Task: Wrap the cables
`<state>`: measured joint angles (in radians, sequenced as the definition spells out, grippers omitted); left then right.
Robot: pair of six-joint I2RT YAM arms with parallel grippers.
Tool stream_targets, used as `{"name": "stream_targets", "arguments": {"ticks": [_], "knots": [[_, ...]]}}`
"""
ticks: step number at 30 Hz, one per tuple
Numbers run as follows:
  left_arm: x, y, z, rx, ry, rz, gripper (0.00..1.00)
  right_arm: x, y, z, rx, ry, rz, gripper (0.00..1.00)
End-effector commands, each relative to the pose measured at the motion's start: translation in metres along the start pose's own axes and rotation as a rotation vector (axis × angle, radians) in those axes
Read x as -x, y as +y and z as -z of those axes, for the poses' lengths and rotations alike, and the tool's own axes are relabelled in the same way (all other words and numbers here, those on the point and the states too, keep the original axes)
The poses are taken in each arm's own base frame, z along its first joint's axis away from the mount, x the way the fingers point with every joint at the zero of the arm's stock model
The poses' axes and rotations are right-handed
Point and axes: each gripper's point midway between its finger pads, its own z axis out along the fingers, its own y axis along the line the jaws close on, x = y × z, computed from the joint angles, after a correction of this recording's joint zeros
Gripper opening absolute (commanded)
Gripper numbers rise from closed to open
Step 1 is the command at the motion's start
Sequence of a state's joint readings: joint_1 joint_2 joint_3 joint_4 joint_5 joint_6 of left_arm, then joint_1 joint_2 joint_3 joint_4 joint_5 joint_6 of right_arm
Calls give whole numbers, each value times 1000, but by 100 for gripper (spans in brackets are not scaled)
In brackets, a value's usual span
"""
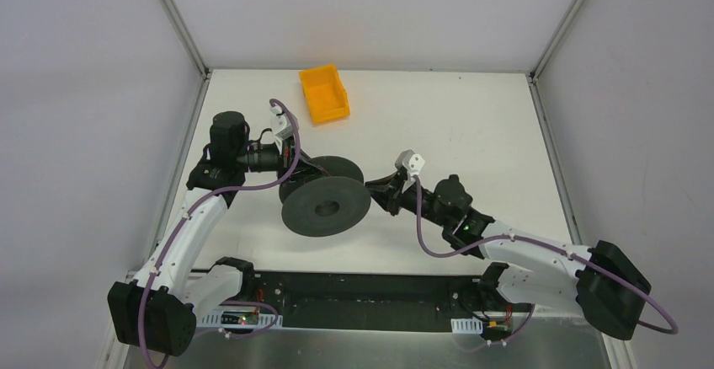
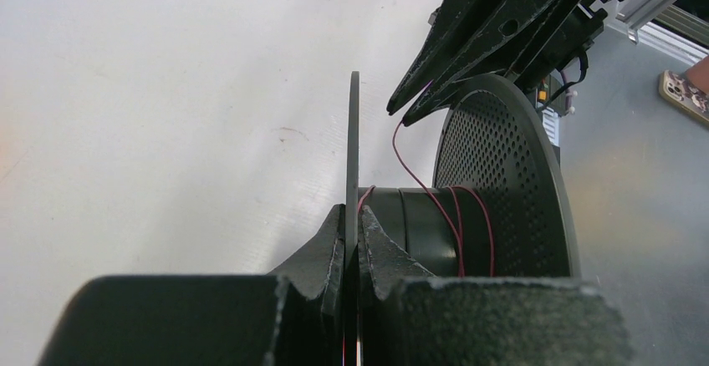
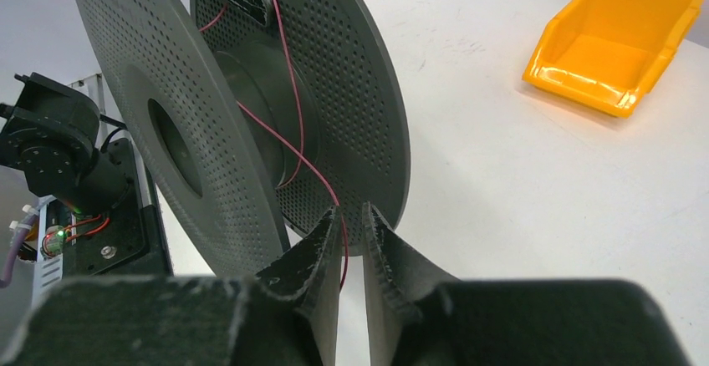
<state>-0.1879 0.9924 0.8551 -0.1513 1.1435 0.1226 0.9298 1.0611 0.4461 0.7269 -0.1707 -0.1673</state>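
A black spool (image 1: pixel 325 206) with two perforated flanges stands between my arms. My left gripper (image 2: pixel 353 211) is shut on the edge of one flange (image 2: pixel 354 132); it also shows in the top view (image 1: pixel 305 167). The cable (image 2: pixel 418 178), a hair-thin red wire, lies in a few turns round the hub (image 2: pixel 422 224) and runs up to my right gripper (image 2: pixel 397 115). In the right wrist view the cable (image 3: pixel 293 144) comes off the hub and passes between my right gripper's (image 3: pixel 349 210) jaws along the left finger. A narrow gap shows between those jaws. The right gripper also shows in the top view (image 1: pixel 372 190).
An orange bin (image 1: pixel 324 93) sits open at the back of the white table (image 1: pixel 471 133), and also shows in the right wrist view (image 3: pixel 614 44). A black base plate (image 1: pixel 354 297) with electronics runs along the near edge. Grey walls enclose the table.
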Motion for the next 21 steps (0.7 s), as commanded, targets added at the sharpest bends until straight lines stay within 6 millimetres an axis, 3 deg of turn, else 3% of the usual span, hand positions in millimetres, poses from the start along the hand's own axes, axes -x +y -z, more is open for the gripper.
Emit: {"name": "stream_targets", "arguments": {"ticks": [1,11,21], "knots": [[24,-8,5,-22,-45,-79,0,8,0,6,-12,-23,0,17],[24,-8,5,-24,-45,-80,0,4,-8,20,-67,-9,0,20],[23,-5,4,-22,-42,-77,0,12,-9,35,-95,-11,-12,21]]}}
